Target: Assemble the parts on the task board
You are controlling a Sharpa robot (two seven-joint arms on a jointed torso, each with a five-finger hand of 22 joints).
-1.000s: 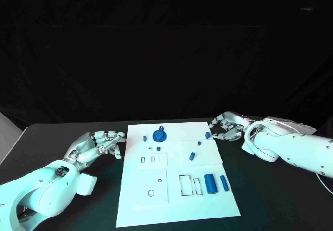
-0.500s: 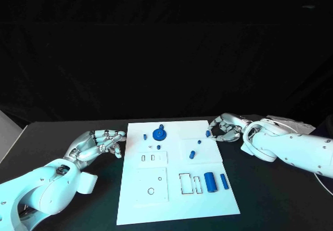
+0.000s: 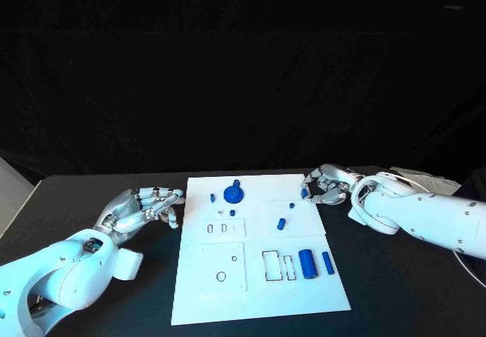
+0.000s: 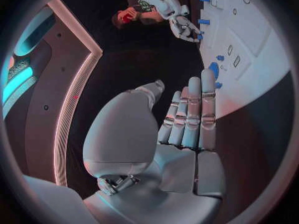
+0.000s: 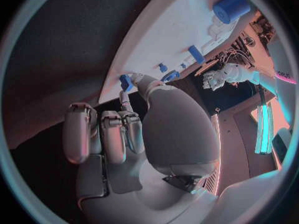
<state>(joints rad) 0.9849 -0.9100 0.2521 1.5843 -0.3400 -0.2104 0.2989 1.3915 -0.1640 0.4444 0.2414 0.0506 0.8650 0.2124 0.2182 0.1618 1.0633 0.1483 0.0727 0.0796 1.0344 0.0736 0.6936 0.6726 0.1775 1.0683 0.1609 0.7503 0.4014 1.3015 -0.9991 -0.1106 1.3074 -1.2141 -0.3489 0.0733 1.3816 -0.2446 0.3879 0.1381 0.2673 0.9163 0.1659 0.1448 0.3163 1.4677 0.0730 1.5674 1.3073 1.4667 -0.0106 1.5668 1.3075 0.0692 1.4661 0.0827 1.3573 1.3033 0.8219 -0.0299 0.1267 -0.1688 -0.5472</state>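
Left hand (image 3: 145,210) hovers above the black table (image 3: 61,203) at the task board's (image 3: 253,281) 9 o'clock edge, fingers loosely spread, holding nothing. Blue parts sit on the board: round gear (image 3: 233,195) at 12 o'clock, two cylinders (image 3: 315,265) at 4 o'clock. Right hand (image 3: 324,186) curls at the 1 o'clock corner, fingertips touching a small blue peg (image 3: 304,192); grip uncertain.
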